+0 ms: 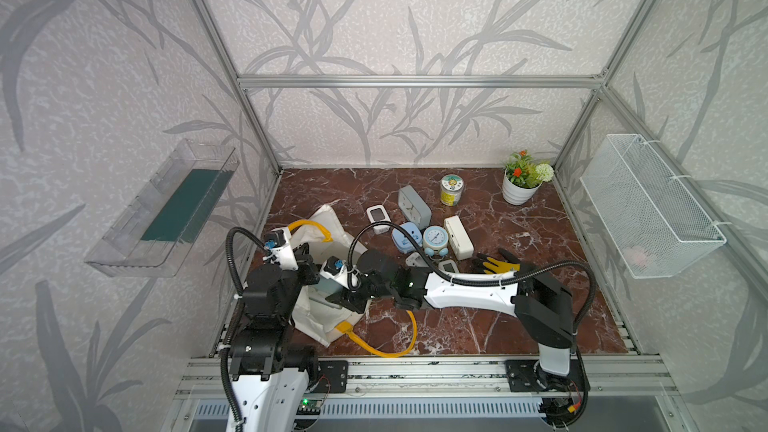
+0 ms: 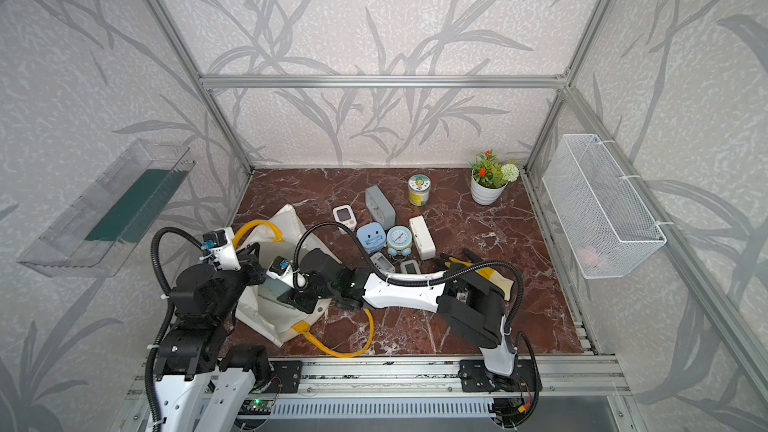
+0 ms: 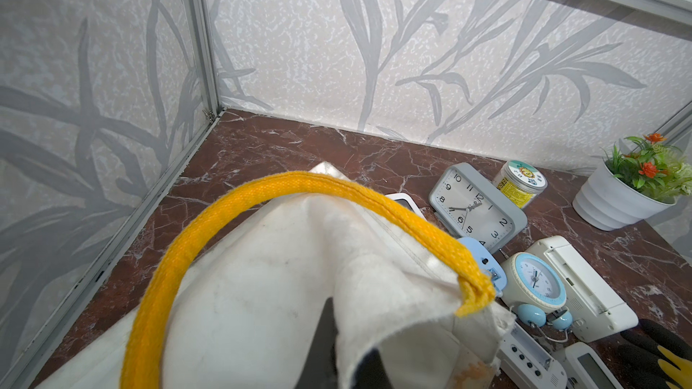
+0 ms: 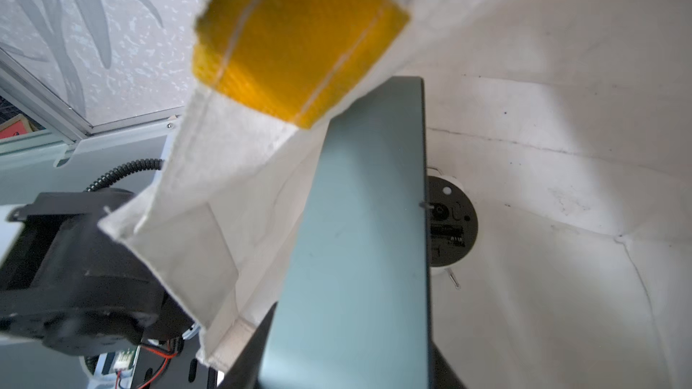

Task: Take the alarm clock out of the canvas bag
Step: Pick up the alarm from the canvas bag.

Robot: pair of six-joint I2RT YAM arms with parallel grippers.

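Snagging risk at the bag (image 3: 262, 293) rim — left gripper (image 3: 348, 346) pinches it tight, right gripper (image 4: 352, 361) half-closed on the clock (image 4: 359, 218).

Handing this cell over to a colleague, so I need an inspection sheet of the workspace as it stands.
Surface: brown marble table, clocks crowded mid-table.
Job's things: canvas bag slumped by the left arm; blue-grey alarm clock partly inside its mouth.
Clutter: grey clock, jar, potted plant, glove, other clocks.
Pincers: left pincer shut on the bag's rim; right pincer shut on the alarm clock.
Cables: black conduit arches over each arm.
Surroundings: wire basket and clear tray on side walls.
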